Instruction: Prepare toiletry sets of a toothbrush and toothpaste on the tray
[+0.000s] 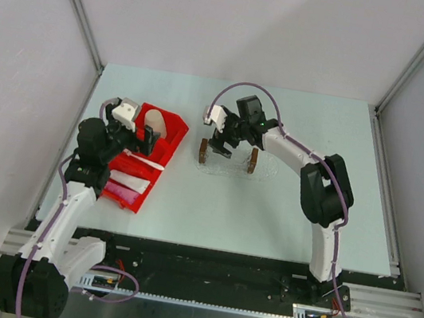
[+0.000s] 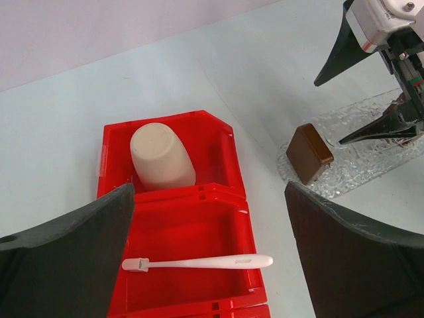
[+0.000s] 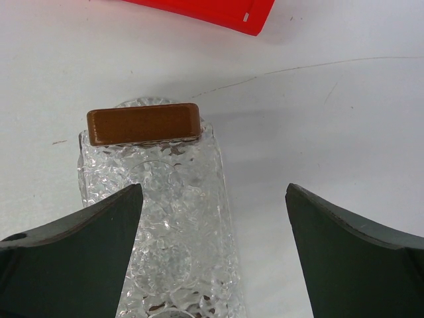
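1. At the lower left of the top view, the nearest compartment of the red bin holds the white tube and the pink tube. Neither is touched.
2. One compartment farther, the toothbrush lies flat and alone, its length across the compartment. The left gripper hovers over it with its jaws spread fully and holds nothing.
3. The farthest compartment holds a tan paper cup, which seems to stand mouth down.
4. At the centre of the top view, well apart from the bin, sits the clear tray with a brown block at its short end. The right gripper hangs just above it, wide open and empty. No brush or tube lies on the part of the tray that shows.
5. The step in hand looks like the first pick, with no set yet begun. The next move calls for the left gripper to descend and close across the thin brush handle. The fit between the compartment walls is tight, and the brush may slip.
6. The counter is a pale blue-green sheet. Plain grey-white walls and aluminium posts close in the sides and back.
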`<action>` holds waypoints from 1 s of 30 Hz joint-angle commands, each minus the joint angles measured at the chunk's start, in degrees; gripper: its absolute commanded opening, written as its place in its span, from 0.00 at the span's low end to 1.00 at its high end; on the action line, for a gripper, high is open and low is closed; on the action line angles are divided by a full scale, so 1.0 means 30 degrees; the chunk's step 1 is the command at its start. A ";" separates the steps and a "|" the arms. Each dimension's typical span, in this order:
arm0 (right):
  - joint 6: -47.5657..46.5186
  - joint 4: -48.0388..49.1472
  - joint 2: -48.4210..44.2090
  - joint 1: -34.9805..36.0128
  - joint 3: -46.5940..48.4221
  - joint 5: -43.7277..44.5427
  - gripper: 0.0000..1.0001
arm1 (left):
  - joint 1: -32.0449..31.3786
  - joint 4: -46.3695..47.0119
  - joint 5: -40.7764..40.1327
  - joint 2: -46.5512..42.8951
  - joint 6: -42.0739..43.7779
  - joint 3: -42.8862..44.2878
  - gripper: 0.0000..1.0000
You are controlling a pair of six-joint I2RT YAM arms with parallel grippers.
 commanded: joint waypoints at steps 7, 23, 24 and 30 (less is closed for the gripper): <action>-0.1103 -0.2100 0.0222 0.0239 -0.0241 -0.0265 0.95 | 0.0178 0.0470 0.0532 -0.0207 0.1006 -0.0166 1.00; -0.1982 -0.3419 0.0251 0.0210 0.0081 -0.0499 0.94 | 0.0178 0.0470 0.0562 -0.0208 0.1006 -0.0195 1.00; -0.1983 -0.3565 0.0280 0.0210 0.0169 -0.0470 0.94 | 0.0178 0.0470 0.0562 -0.0149 0.1006 -0.0195 1.00; -0.1573 -0.3946 0.0602 0.0121 0.1135 -0.0148 0.96 | 0.0178 0.0470 0.0591 -0.0178 0.0977 -0.0166 1.00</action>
